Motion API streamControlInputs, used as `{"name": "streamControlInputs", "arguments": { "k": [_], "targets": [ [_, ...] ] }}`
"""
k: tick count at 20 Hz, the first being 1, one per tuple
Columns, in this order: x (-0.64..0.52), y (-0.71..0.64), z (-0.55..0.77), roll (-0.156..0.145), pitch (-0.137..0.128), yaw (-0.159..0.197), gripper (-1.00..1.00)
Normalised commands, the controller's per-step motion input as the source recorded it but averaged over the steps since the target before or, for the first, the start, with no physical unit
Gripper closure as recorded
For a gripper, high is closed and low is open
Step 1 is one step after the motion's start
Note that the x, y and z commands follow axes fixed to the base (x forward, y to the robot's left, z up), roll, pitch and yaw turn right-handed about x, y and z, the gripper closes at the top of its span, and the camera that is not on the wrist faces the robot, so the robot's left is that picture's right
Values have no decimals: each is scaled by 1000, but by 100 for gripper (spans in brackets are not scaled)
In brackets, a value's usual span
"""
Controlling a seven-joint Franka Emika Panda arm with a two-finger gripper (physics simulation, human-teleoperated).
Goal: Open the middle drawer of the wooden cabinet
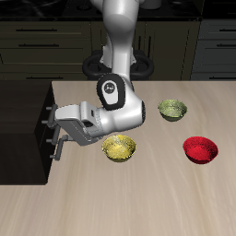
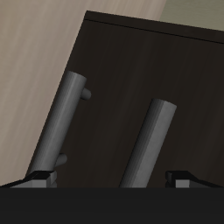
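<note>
Dark, almost black wood marks the wooden cabinet at the worktop's left edge, where the open, empty fingers could be closed on the wrong silver handle instead of the middle drawer.

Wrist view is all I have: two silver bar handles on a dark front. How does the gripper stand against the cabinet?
Observer: The gripper lies level and open, pointing at the front of the wooden cabinet, which stands at one end of the table. I cannot tell whether it touches.
Operator: Anything close to the arm?
Observer: A yellow bowl sits on the table close by the wrist, on the side away from the cabinet.
Operator: Anything else on the table?
Observer: A green bowl and a red bowl, both farther from the cabinet and apart from the arm.
</note>
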Motion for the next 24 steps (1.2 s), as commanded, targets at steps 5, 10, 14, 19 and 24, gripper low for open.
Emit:
{"name": "streamControlInputs", "arguments": {
  "k": [5,10,14,19,24],
  "targets": [
    [-58,-18,-11,-13,11,3,-100],
    [-65,-187,-68,-47,12,11,-100],
    [34,-91,-44,-1,2,10,-100],
    [-4,-5,50,22,-15,-4,100],
    [24,46,10,14,-2,-11,100]
  ]
}}
